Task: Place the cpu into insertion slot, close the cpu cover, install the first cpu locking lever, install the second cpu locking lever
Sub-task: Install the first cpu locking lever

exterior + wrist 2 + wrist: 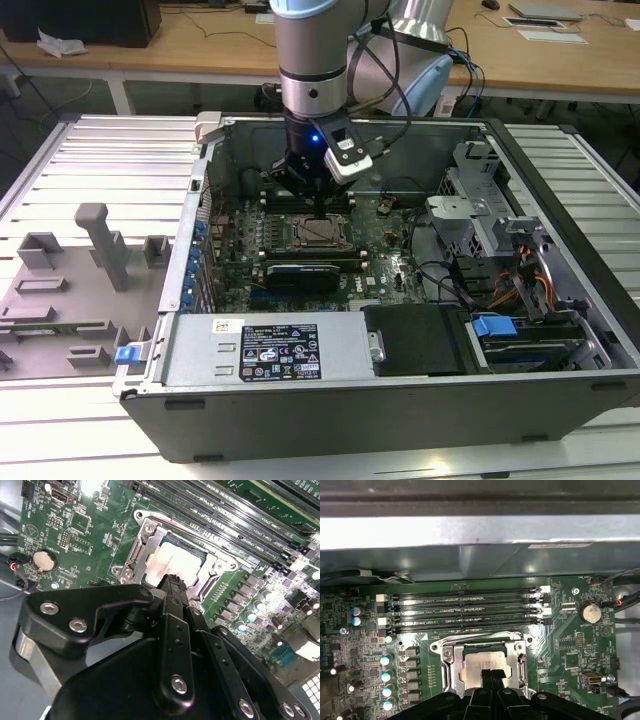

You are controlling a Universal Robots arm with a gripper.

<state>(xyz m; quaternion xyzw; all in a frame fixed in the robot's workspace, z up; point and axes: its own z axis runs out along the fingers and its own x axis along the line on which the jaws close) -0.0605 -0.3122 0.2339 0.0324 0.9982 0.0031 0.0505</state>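
I have the gripper (172, 582) down inside the open computer case (560, 400), directly over the cpu (172, 562). In both wrist views its 2 black fingers (492, 677) are drawn together with their tips side by side and no gap I can make out between them; nothing is clamped there. The tips sit over the chip's silvery-beige top, near the edge closest to the arm, but I cannot tell whether they touch it or hang just above.

The cpu (480, 667) lies flat in its socket on the green motherboard (570, 650), with the cpu cover (449, 672) lying down around it as a metal frame, its open middle showing the chip. Just beside the socket run 4 long memory slots (465, 612), and a round coin battery (590, 613) sits further along the board.

As for writing, I see a white-on-black label (280, 352) on the silver power supply box at the front of the case in the exterior view, and small white print scattered over the board, all too small for me to make out. In the exterior view the arm (315, 60) comes straight down onto the socket (320, 232).
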